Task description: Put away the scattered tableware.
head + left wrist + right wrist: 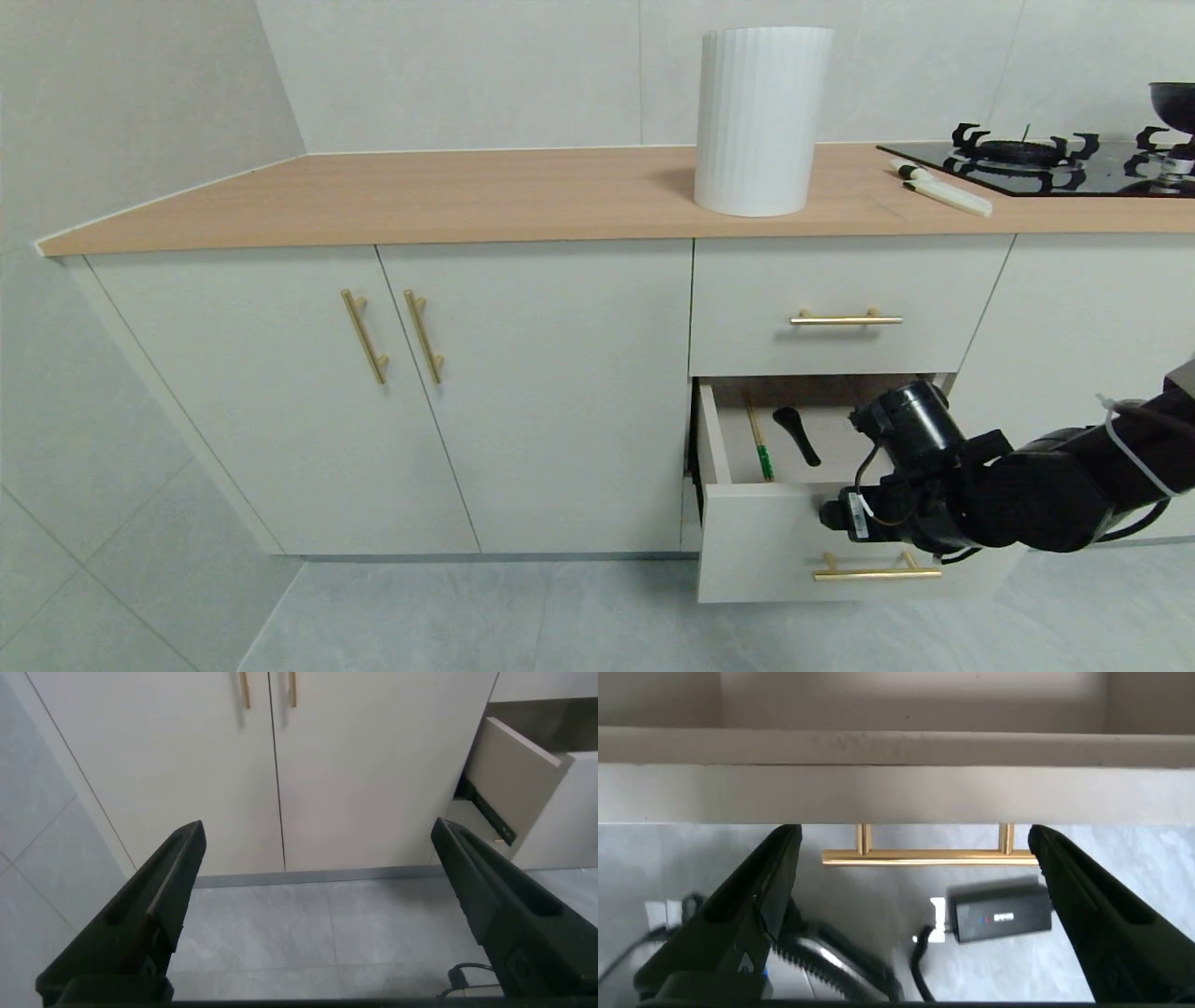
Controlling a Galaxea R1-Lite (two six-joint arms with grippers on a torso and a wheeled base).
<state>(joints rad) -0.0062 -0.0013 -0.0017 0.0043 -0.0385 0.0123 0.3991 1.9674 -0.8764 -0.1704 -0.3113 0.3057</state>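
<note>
Two pale, slim utensils lie on the worktop toward its right end, just beside the front-left corner of the hob. We judge them to be the tableware left to put away. A white ribbed container stands near them, farther from the right end. Below the worktop, the lower drawer is pulled open. It holds a pair of chopsticks with a green band and a black spoon, lying side by side and apart.

Our right gripper is at the drawer's front panel, with its fingers spread wide and holding nothing. The gold handle shows between the fingers, and we cannot tell whether they touch the panel. Our left gripper hangs low over the floor in front of the cabinet doors. It too is spread wide and empty.

We expect the two utensils to be light and stiff, with smooth surfaces that may slip or pivot in a pinch. They lie flat on a hard surface, so there is little height to grip. We would close across the thicker handle part near its middle. From here we cannot tell whether either one has a blade, so we would keep off the thin end.
</note>
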